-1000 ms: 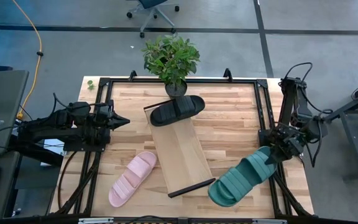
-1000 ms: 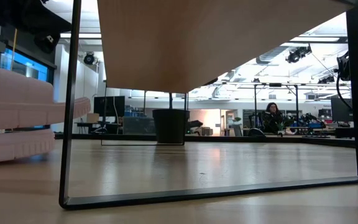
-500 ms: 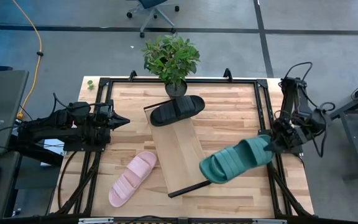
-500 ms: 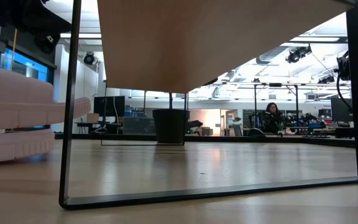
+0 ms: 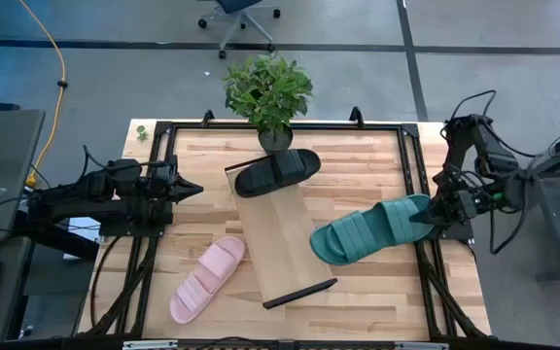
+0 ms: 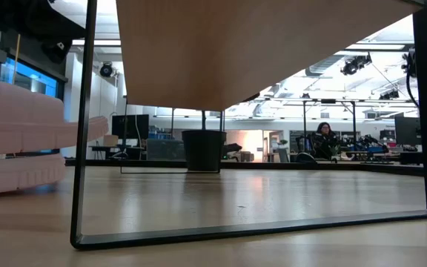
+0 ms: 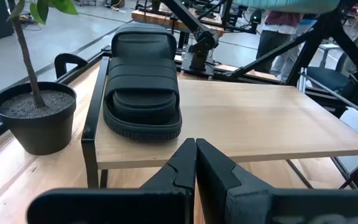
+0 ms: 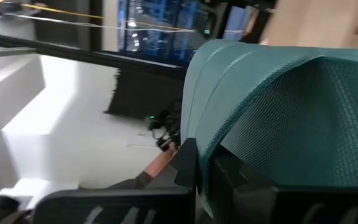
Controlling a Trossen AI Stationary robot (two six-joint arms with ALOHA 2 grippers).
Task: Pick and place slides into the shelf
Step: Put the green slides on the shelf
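In the high view the dark green slide hangs in the air right of the shelf, its toe end over the plank's right edge, held by my right gripper. The black slide lies sole-down on the shelf's far end, and also shows in the left wrist view as the black slide. The pale pink slide lies flat on the table left of the shelf. My left gripper is shut, waits at the table's left, points at the shelf and touches nothing. My right gripper is shut on the green slide's heel end, pinching its edge between the two fingers. The fingers come roughly level from the table's right side, along the slide's length. The slide is lifted clear, strap up, its toe reaching toward the shelf.
A potted plant stands at the table's far edge just behind the shelf. Black frame rails run along the table's left and right sides. The shelf's black end bar crosses its near end. Bare plank lies between the black slide and that bar.
My right gripper has carried the green slide up from the table's near right corner toward the far edge. The slide's toe has swung from pointing at the near edge to pointing left over the shelf's right edge. The gripper has stayed shut on the heel.
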